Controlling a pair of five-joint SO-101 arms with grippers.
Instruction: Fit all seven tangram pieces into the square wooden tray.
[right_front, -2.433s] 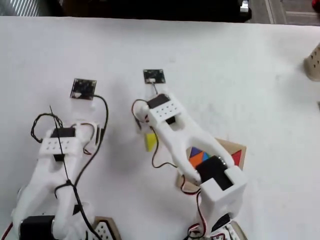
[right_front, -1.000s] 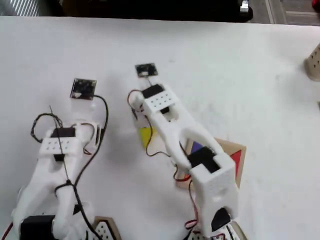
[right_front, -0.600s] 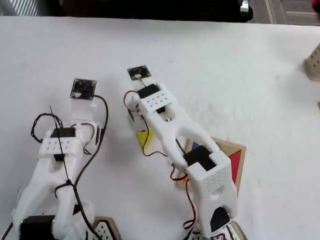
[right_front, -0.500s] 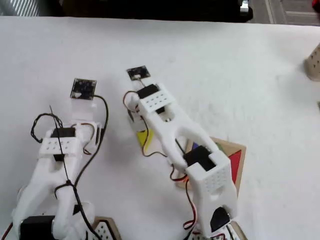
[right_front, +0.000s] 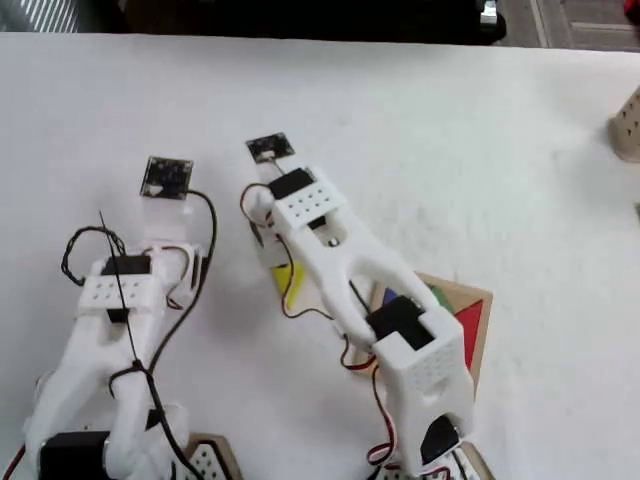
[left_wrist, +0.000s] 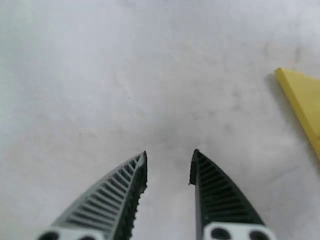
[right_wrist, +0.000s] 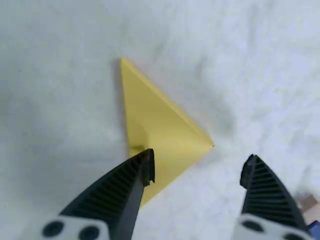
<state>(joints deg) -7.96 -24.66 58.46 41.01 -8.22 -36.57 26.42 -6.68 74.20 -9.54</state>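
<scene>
A: High view, what is listed?

B: A white tabletop (right_front: 480, 130) is recorded with two arms at its near side. The left arm (right_front: 110, 320) is placed at the left. The right arm (right_front: 350, 260) is stretched from the near edge toward the far left. The square wooden tray (right_front: 462, 290) is found right of centre, partly covered by the right arm. Red (right_front: 472, 320), blue (right_front: 390, 297) and green (right_front: 438, 298) pieces are seen in it. The yellow triangle (right_front: 290, 282) is noted outside the tray, just to its left, flat on the tabletop between the arms.

A: Left wrist view?

B: The left jaws are entered as parted by a narrow gap, nothing between them, over bare tabletop. A corner of the yellow triangle (left_wrist: 302, 97) is logged nearby, apart from them.

A: Right wrist view?

B: The right jaws are entered as spread wide, nothing gripped. One fingertip (right_wrist: 142, 167) is seen over the triangle's edge; the other is set beyond its corner, over bare tabletop. A tray corner (right_wrist: 310, 204) is noted close by.
</scene>
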